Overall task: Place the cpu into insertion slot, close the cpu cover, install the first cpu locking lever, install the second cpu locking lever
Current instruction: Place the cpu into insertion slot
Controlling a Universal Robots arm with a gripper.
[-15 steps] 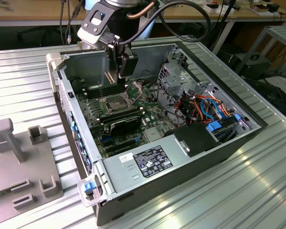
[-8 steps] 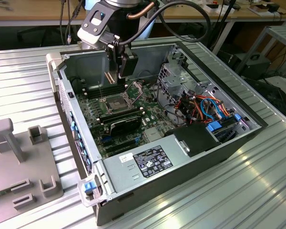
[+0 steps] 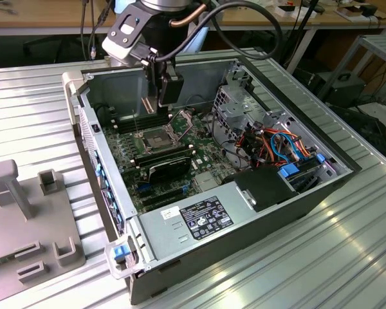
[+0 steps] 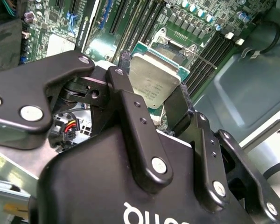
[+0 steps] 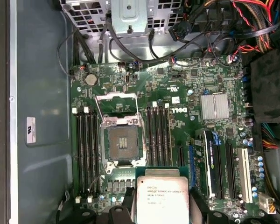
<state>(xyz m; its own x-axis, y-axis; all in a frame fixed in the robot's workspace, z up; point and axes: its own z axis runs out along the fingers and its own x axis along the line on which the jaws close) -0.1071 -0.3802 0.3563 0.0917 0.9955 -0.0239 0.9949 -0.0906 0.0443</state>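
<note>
My gripper [image 4: 154, 83] is shut on the cpu [image 4: 151, 79], a square chip with a dull silver top, pinched by its edges between two black fingers [image 4: 126, 84]. In the first wrist view the cpu [image 5: 161, 198] hangs above the green board, a short way off from the insertion slot [image 5: 122, 142], whose dark pin field lies bare. The cpu cover [image 5: 115, 106] stands flipped open at the slot's far side. In the exterior view the gripper [image 3: 157, 103] hovers inside the computer case just above the insertion slot [image 3: 156, 137].
Long black memory slots [image 5: 86, 149] flank the socket on both sides. A metal drive cage [image 3: 235, 103] and bundled cables [image 3: 276, 145] stand at the exterior view's right. The case walls [image 3: 83, 122] close in the board. A grey fixture plate [image 3: 26, 219] lies outside.
</note>
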